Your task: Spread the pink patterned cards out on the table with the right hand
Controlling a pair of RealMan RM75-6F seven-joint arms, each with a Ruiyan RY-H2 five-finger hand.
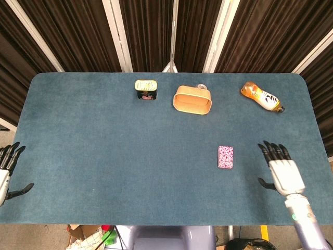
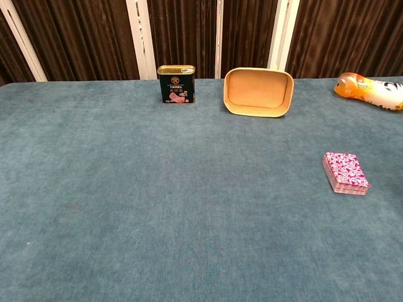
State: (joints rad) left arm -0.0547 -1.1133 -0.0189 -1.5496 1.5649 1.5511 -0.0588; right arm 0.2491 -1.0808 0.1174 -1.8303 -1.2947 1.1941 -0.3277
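A neat stack of pink patterned cards (image 1: pixel 225 157) lies on the blue table (image 1: pixel 104 146), right of centre; the chest view shows the stack (image 2: pixel 346 172) at its right side. My right hand (image 1: pixel 282 172) hovers over the table to the right of the stack, apart from it, fingers spread and empty. My left hand (image 1: pixel 6 169) is at the table's left edge, fingers apart, holding nothing. Neither hand appears in the chest view.
Along the far edge stand a small dark tin can (image 1: pixel 146 89), a tan box lying on its side (image 1: pixel 192 100) and an orange bottle lying flat (image 1: pixel 261 97). Dark curtains hang behind the table.
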